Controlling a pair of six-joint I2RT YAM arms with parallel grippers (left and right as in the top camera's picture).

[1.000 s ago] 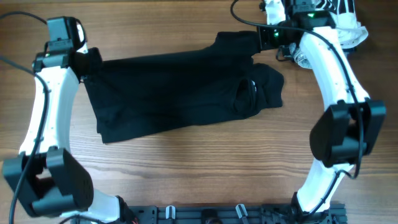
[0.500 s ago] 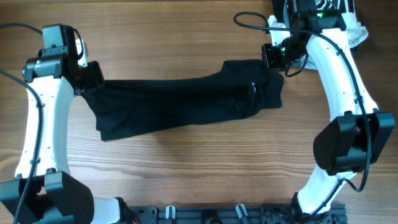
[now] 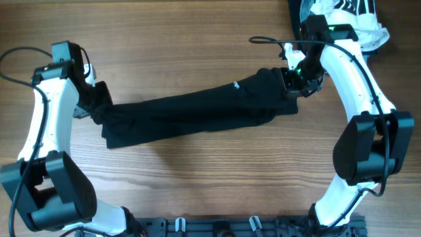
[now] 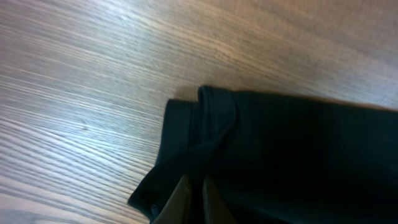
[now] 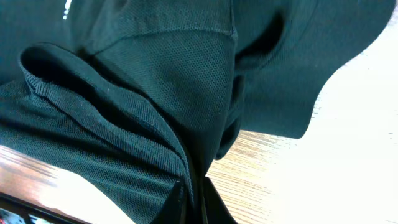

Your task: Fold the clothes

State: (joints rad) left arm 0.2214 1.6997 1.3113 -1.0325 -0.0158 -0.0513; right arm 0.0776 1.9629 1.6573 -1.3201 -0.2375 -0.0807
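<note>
The clothes (image 3: 191, 113), one plain black garment, stretch as a long narrow band across the wooden table between both arms. My left gripper (image 3: 97, 105) is shut on its left end; the left wrist view shows the ribbed hem (image 4: 199, 134) pinched between the fingertips (image 4: 181, 202). At the right end my right gripper (image 3: 293, 84) is shut on bunched fabric. Folds of the clothes (image 5: 155, 81) fill most of the right wrist view and run down between the two fingers (image 5: 214, 205).
White fabric with black stripes (image 3: 348, 16) lies piled at the table's back right corner, just behind the right arm. Bare wooden table (image 3: 197, 178) lies in front of the garment, and a black rail (image 3: 230, 227) runs along the near edge.
Both grippers have carried the garment's far edge toward the near side, folding the wide spread shirt into a narrow band. The right gripper came forward and down; the left moved slightly nearer.
</note>
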